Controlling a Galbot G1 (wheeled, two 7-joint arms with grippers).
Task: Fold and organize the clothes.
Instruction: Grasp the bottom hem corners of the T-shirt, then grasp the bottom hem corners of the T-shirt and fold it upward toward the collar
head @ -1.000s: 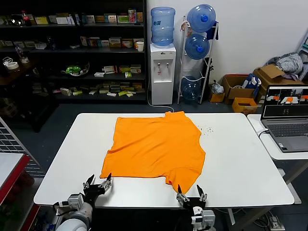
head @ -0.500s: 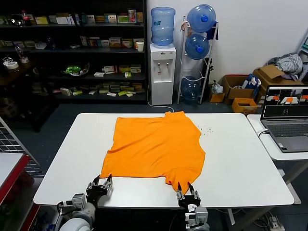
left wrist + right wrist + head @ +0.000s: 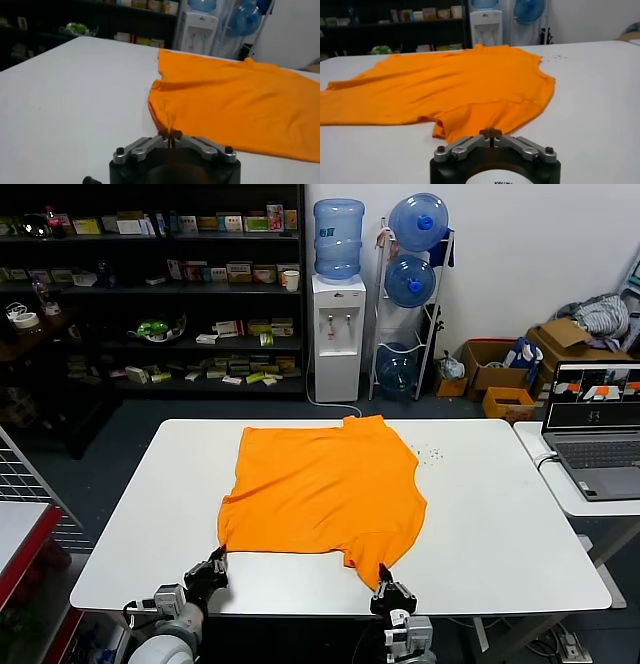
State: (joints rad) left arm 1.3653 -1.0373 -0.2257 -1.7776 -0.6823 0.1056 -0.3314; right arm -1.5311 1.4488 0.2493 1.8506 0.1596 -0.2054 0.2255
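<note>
The clothes are one bright orange T-shirt lying flat on the white table, its neck toward the right. My left gripper sits at the near-left corner of the shirt, shut with a pinch of orange fabric between its tips. In the left wrist view the T-shirt runs from the left gripper away across the table. My right gripper is at the near-right corner by the sleeve, shut on the hem's point. The right wrist view shows the T-shirt reaching down to the right gripper.
A laptop stands on a side table at the right. Behind the table are a water dispenser, bottle rack and dark shelves. A wire rack stands at the left. Small specks dot the table by the shirt's right shoulder.
Both grippers moved forward to the shirt's near edge and went from open to shut on its two near corners. The near-left corner has bunched slightly inward.
</note>
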